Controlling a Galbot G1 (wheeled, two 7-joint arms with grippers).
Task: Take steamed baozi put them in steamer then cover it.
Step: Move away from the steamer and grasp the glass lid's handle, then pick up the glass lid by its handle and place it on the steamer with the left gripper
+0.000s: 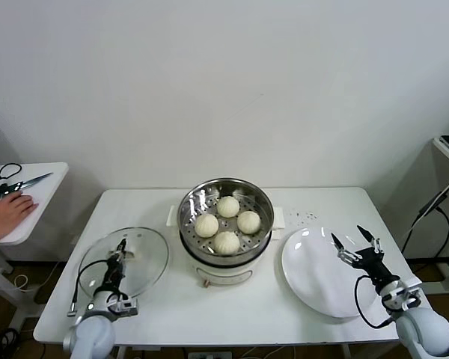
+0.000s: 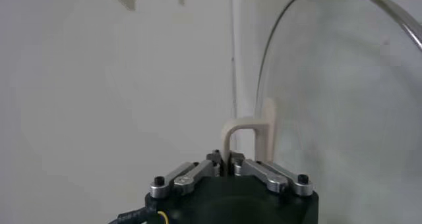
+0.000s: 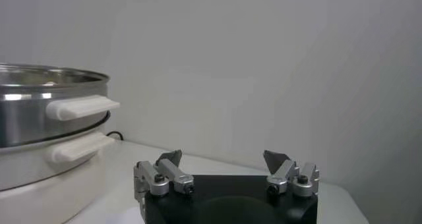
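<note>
All four steamed baozi sit inside the steamer at the middle of the table. The cover lies flat on the table to the steamer's left, and my left gripper is clamped shut on its white handle. My right gripper hovers over the empty plate on the steamer's right, fingers spread wide, holding nothing.
</note>
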